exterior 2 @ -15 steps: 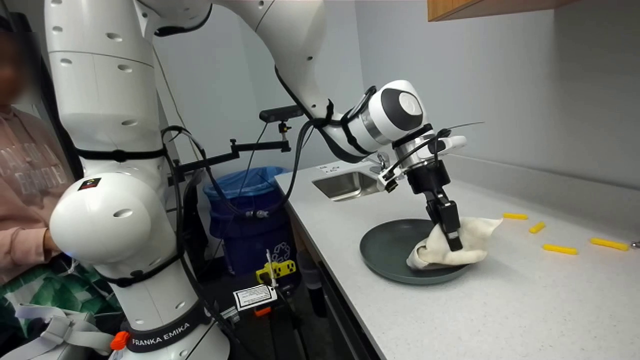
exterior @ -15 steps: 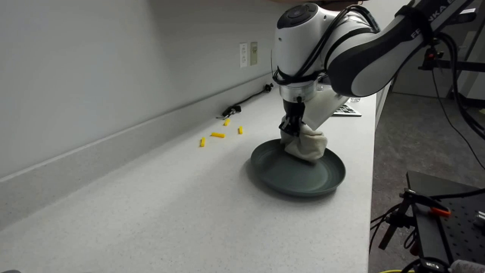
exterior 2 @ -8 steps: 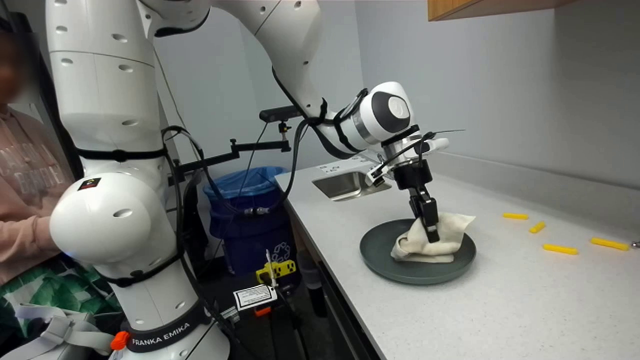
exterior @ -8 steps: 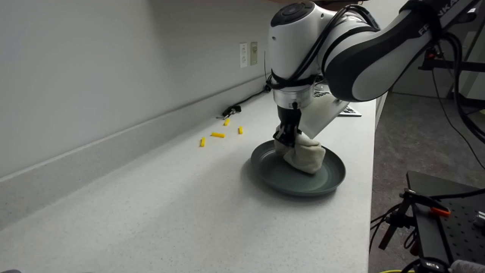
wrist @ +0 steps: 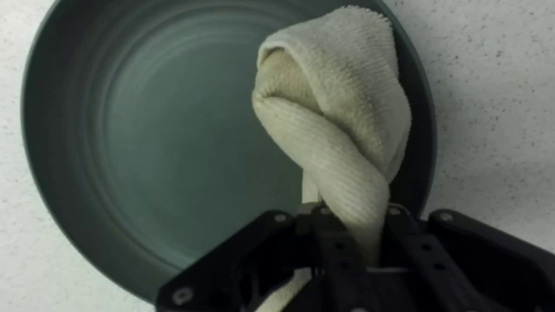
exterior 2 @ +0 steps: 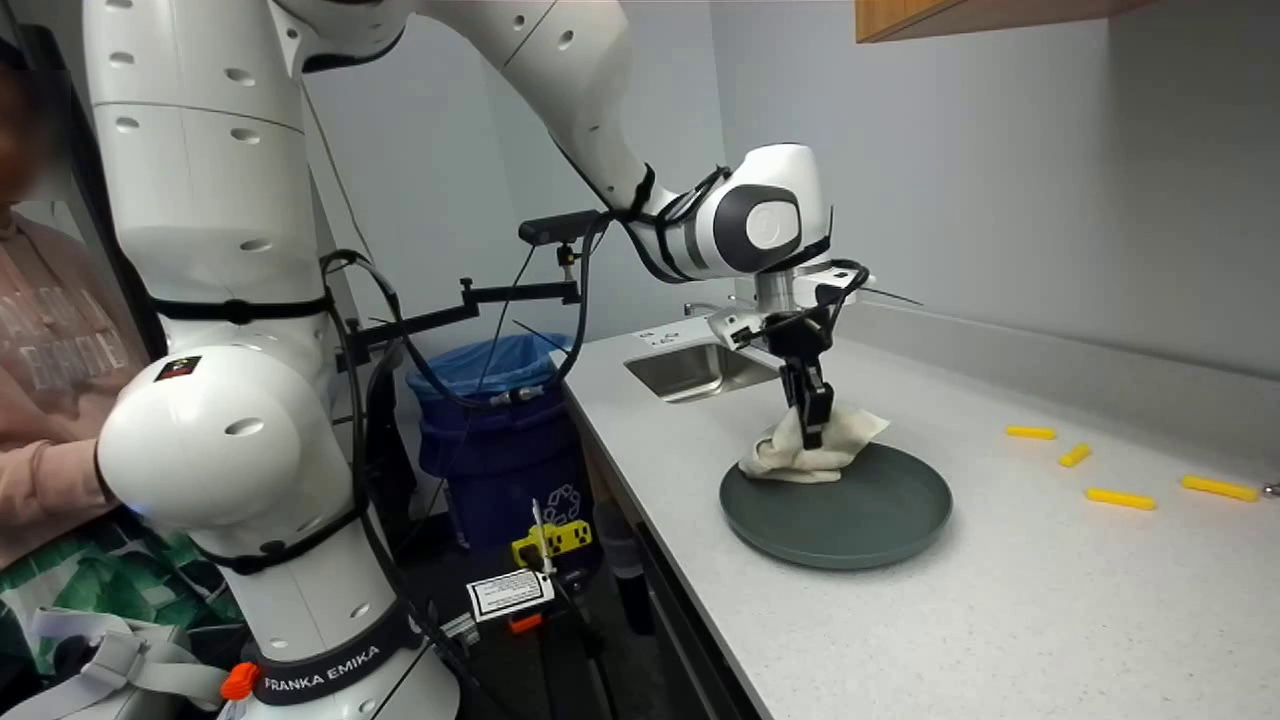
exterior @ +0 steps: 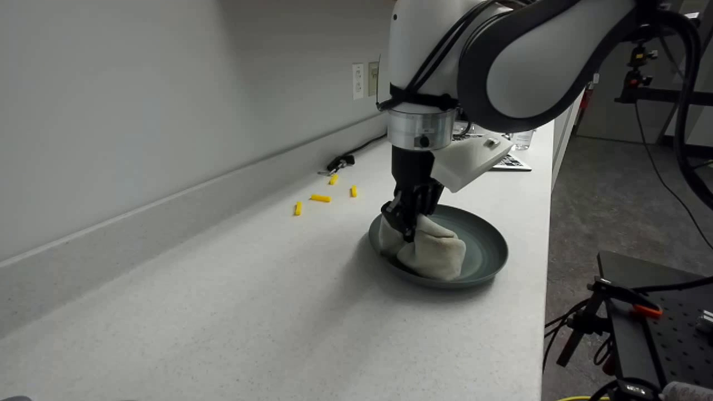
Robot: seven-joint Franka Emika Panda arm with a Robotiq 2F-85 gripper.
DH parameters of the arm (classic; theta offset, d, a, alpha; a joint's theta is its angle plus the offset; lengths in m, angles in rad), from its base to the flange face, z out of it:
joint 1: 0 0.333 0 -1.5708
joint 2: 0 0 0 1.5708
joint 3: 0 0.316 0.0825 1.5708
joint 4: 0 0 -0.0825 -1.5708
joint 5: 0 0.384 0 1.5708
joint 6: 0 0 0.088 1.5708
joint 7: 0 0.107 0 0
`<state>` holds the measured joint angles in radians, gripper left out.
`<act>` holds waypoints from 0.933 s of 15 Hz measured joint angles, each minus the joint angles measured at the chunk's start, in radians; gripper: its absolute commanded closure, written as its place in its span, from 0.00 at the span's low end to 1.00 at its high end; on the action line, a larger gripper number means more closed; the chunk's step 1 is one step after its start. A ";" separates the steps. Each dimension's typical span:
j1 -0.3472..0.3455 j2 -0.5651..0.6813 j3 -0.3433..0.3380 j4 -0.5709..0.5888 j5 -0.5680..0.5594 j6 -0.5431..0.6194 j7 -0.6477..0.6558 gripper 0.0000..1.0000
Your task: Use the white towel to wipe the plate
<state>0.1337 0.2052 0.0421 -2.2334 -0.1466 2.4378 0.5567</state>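
white towel (wrist: pixel 342 112): bunched + twisted, touching plate (wrist: pixel 182 143); wrist view has it from approx 1 to 4 o'clock of plate ctr, close to the inner wall at approx 3.
towel bulge (exterior: pixel 437 256): in an exterior view, just to 6 o'clock of plate ctr, w/ more cloth at 9.
towel corner (exterior 2: pixel 868 425): in an exterior view, loose, showing past the rim at approx 1 o'clock.
plate: dk grey-green, flat on counter (exterior: pixel 250 312), ring ridges in its bottom; wrist view has it bare from approx 6 round to 12 o'clock.
gripper (wrist: pixel 360 212): blk, pointing down, comes into wrist view from approx 5 o'clock; jaws narrow, clamped on a towel fold btwn the fingers (wrist: pixel 427 255).
robot arm (exterior 2: pixel 230 430): white; base at plate's 8 o'clock in an exterior view.
yellow sticks (exterior: pixel 320 197): 4, loose on counter, well apart from plate, at its 10 o'clock in an exterior view.
blk item (exterior: pixel 341 162): w/ metal bit, at sticks' 1 o'clock, same view; too small to name.
sink (exterior 2: pixel 690 370): steel, plate's 10-11 o'clock in an exterior view.
bin (exterior 2: pixel 510 470): blue, lined, recycling logo, at plate's 9 o'clock, same view.
person (exterior 2: pixel 60 340): pink top, at the 9 o'clock edge, same view; face blurred, partly hidden by robot arm.
outlet (exterior: pixel 358 81): white, on wall (exterior: pixel 139 111), plate's 11 o'clock in an exterior view.
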 measured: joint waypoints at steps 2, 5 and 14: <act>-0.005 -0.007 -0.006 0.000 0.035 0.000 -0.031 0.97; -0.005 -0.012 -0.041 0.000 -0.031 0.000 -0.004 0.97; -0.006 -0.010 -0.163 -0.027 -0.461 -0.036 0.309 0.97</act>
<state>0.1281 0.1954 -0.1213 -2.2601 -0.6080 2.4022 0.8661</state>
